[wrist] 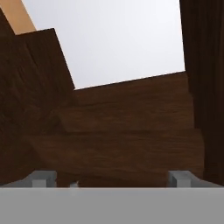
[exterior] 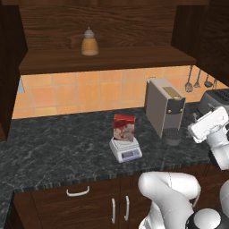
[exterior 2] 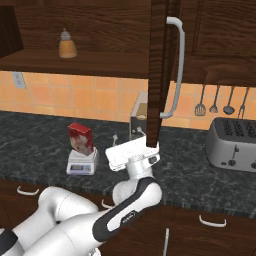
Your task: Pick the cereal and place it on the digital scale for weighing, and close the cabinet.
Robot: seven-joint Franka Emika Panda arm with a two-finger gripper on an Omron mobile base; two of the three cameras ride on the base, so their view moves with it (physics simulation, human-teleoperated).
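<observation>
One small red cereal box [exterior: 124,127] with a white and pinkish picture on its front stands upright on the flat top plate of the little white-grey digital scale [exterior: 126,150], whose sloped display panel faces the counter's front edge. The scale sits on the dark speckled stone counter [exterior: 53,147], just to the left of the tall grey coffee machine [exterior: 163,107]. Above them the dark brown wooden wall cabinet [exterior 2: 159,75] hangs open, its right door swung out edge-on toward me with a long silver bar handle [exterior 2: 176,65] on it, and an amber bottle with a grey cap [exterior: 89,42] rests on the shelf inside. My gripper [wrist: 111,178] is raised near the lower edge of that open door, well apart from the cereal; its two tips stand wide apart with nothing between them, and beyond them I see brown wood grain close up. To the right a silver toaster [exterior 2: 233,143] sits on the counter beneath a row of hanging utensils [exterior 2: 215,100] on the orange tiled wall [exterior: 76,91].
</observation>
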